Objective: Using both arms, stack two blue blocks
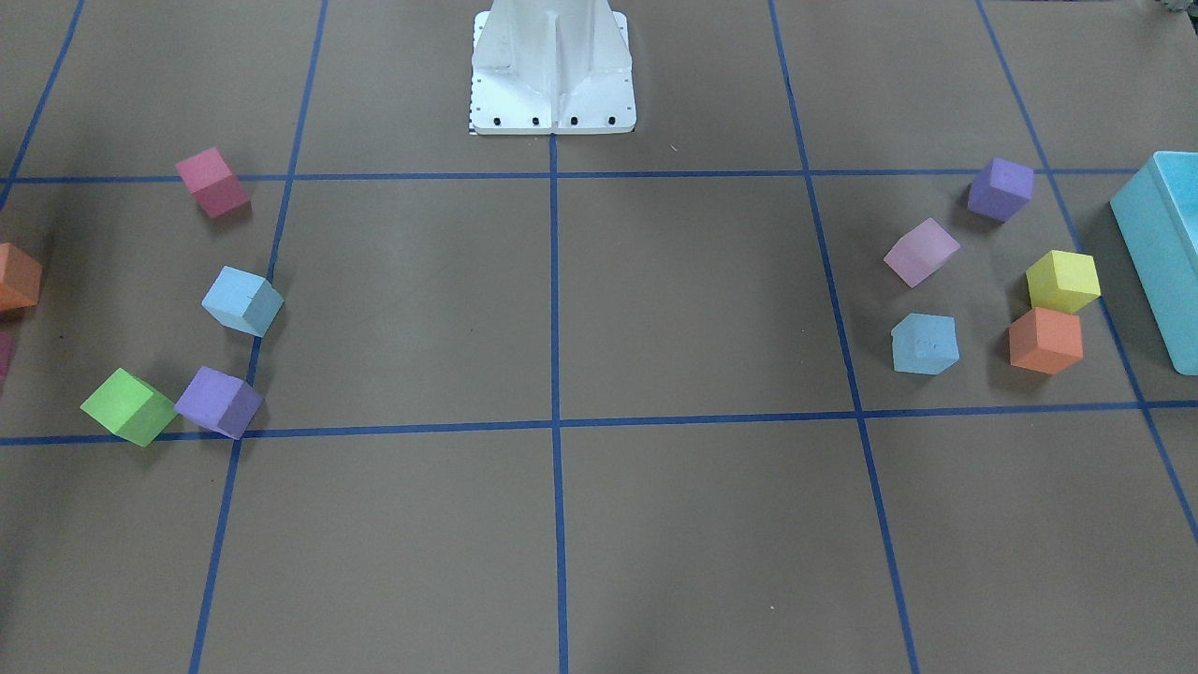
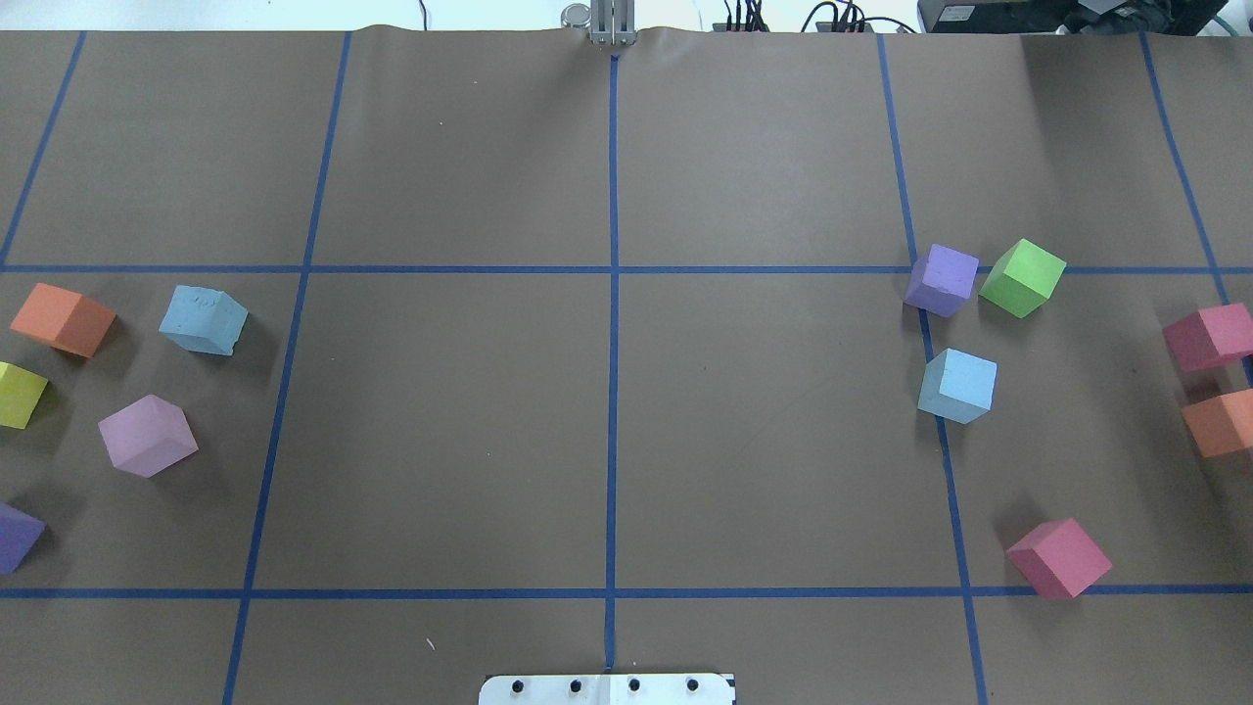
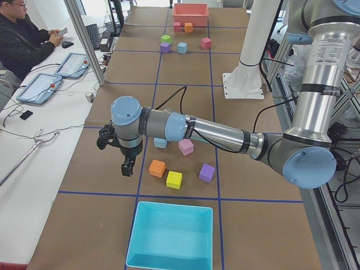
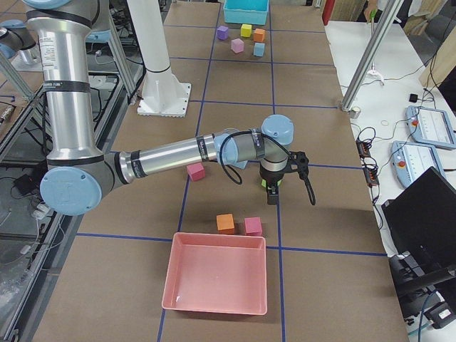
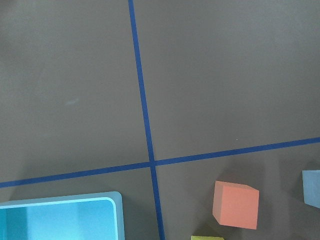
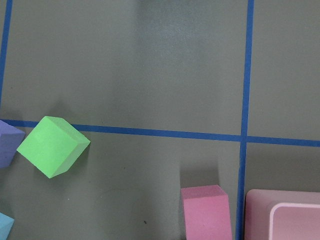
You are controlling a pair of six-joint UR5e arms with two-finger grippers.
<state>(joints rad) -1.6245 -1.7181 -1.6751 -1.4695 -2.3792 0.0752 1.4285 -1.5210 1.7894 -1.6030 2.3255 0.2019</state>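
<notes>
Brown-papered bench (image 2: 607,441) carries the left blue block (image 2: 203,319) and the right blue block (image 2: 957,385) well apart, each among other cubes (image 2: 1022,277). Whether my left fingers (image 3: 127,167) and right fingers (image 4: 273,194), both hanging above the bench, are apart or together I cannot tell. Recommended procedure: centre over each block, align the wrist to its rotated faces, descend clear of neighbours.

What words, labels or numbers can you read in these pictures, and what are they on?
No text is legible in any view.
Print on the left arm upright tube: too small to read.
Print on the right arm upright tube: too small to read.
Screens of the tablets: too blurred to read.
</notes>
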